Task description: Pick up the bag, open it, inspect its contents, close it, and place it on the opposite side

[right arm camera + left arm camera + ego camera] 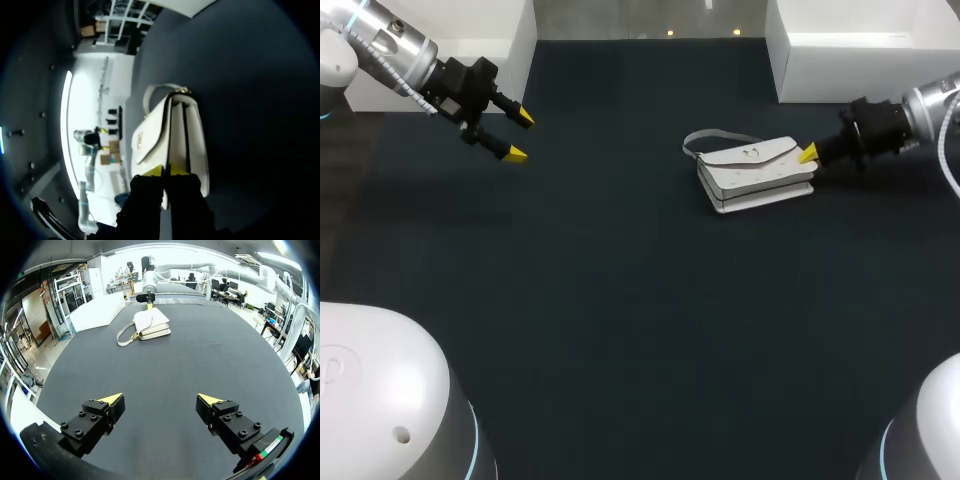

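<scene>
Right claw (166, 171): I read it clamped on the near edge of the white bag (755, 170), a thin sliver pinched between its tips | bag lies flat on the dark surface (620, 320), strap on the side away from this claw | left claw (520, 136): fingers apart above the surface, bag well ahead of it

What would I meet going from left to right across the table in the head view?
left gripper → bag, strap end first → right gripper at the bag's right edge
</scene>
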### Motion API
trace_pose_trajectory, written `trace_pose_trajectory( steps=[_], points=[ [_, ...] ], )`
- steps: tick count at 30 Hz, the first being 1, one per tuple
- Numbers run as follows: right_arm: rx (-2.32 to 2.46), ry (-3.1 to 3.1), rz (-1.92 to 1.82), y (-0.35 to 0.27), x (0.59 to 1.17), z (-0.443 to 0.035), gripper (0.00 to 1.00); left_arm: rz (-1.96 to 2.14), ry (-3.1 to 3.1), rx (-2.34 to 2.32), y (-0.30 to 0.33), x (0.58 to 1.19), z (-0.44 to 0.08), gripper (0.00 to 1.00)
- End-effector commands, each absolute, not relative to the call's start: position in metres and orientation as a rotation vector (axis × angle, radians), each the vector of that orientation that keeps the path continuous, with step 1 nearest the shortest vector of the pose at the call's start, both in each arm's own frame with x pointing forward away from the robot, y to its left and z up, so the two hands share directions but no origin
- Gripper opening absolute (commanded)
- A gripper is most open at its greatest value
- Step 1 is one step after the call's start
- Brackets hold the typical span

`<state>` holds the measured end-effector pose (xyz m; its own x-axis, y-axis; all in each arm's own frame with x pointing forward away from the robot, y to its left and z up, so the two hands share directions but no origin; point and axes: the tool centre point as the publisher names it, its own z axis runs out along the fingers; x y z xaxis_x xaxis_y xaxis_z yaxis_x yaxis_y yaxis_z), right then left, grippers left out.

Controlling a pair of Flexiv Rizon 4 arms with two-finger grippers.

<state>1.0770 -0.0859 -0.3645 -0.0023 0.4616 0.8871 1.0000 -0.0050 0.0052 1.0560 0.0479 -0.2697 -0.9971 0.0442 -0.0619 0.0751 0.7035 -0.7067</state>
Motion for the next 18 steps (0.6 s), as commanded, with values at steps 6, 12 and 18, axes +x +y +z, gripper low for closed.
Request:
trace_pose_trajectory(
  steps=[6, 12, 18],
  points=[
    [-1.789, -1.45, -1.239, -0.064, 1.056, -0.363, 0.0, -1.194, 2.859, 0.101, 0.048, 1.056, -0.271, 1.0],
    [-1.816, -1.416, -1.299, -0.054, 1.059, -0.364, 0.0, -1.194, 2.859, 0.101, 0.048, 1.056, -0.271, 1.0],
    [-1.81, -1.438, -1.311, -0.039, 1.074, -0.36, 0.0, -1.194, 2.859, 0.101, 0.048, 1.056, -0.271, 1.0]
  ],
)
